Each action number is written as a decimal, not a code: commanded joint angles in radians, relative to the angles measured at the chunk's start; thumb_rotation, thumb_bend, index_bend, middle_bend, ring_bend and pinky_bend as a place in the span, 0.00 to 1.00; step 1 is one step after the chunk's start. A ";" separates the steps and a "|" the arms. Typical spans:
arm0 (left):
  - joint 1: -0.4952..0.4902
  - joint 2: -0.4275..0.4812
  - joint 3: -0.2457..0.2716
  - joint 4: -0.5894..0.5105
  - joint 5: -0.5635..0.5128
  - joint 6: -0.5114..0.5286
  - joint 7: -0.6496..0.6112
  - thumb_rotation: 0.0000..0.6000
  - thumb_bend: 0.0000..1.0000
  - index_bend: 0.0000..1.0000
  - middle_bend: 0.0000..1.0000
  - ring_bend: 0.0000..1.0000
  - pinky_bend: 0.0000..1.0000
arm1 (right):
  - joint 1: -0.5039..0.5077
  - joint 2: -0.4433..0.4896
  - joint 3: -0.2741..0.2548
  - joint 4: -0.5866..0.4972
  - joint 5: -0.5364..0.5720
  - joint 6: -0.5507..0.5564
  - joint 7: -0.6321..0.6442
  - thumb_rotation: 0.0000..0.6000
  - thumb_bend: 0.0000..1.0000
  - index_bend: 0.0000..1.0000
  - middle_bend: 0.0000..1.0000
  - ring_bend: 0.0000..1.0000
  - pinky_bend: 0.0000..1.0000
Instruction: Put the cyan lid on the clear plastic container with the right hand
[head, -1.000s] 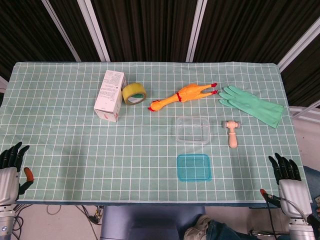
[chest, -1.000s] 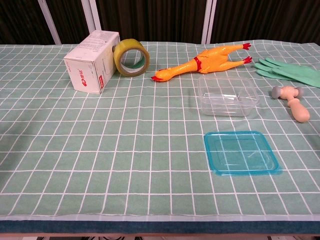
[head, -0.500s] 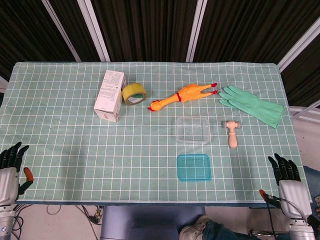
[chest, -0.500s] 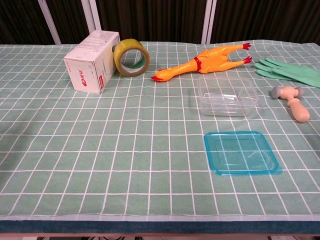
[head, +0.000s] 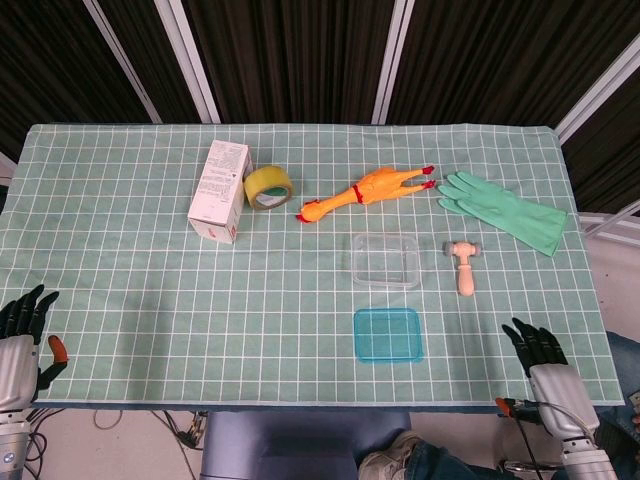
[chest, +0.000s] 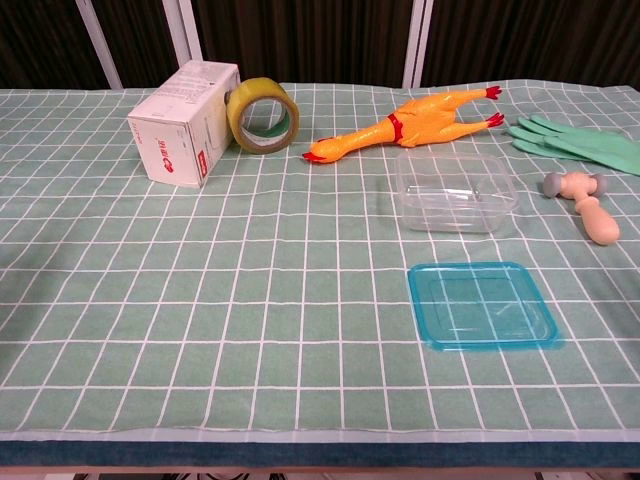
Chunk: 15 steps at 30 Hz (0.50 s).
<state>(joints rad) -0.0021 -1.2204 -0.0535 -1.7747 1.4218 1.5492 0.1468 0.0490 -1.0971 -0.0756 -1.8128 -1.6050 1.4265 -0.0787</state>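
Fingers spread and holding nothing, the left hand (head: 20, 345) sits at the table's 7 o'clock corner, cut off by the frame. Cyan lid (head: 388, 334) lies flat at 6 o'clock from the clear plastic container (head: 385, 260). Right hand (head: 548, 375), seemingly spread and empty, hangs at the lid's 4 o'clock, well apart.

Table (head: 120, 270) under green grid cloth; dark corrugated wall (head: 290, 60) behind, white posts (head: 392, 60).
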 joint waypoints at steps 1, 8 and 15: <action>0.000 0.000 0.000 -0.001 -0.002 -0.002 0.002 1.00 0.74 0.12 0.00 0.00 0.00 | 0.066 0.049 0.007 -0.087 0.010 -0.101 -0.059 1.00 0.17 0.00 0.00 0.00 0.00; -0.001 0.002 -0.001 -0.006 -0.009 -0.006 -0.003 1.00 0.74 0.12 0.00 0.00 0.00 | 0.180 0.045 0.085 -0.257 0.202 -0.266 -0.310 1.00 0.17 0.00 0.00 0.00 0.00; -0.004 0.006 -0.002 -0.009 -0.020 -0.017 -0.002 1.00 0.74 0.12 0.00 0.00 0.00 | 0.294 -0.054 0.128 -0.321 0.432 -0.356 -0.557 1.00 0.17 0.00 0.00 0.00 0.00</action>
<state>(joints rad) -0.0054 -1.2146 -0.0556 -1.7826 1.4033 1.5331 0.1442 0.2831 -1.1005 0.0244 -2.0992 -1.2675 1.1186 -0.5452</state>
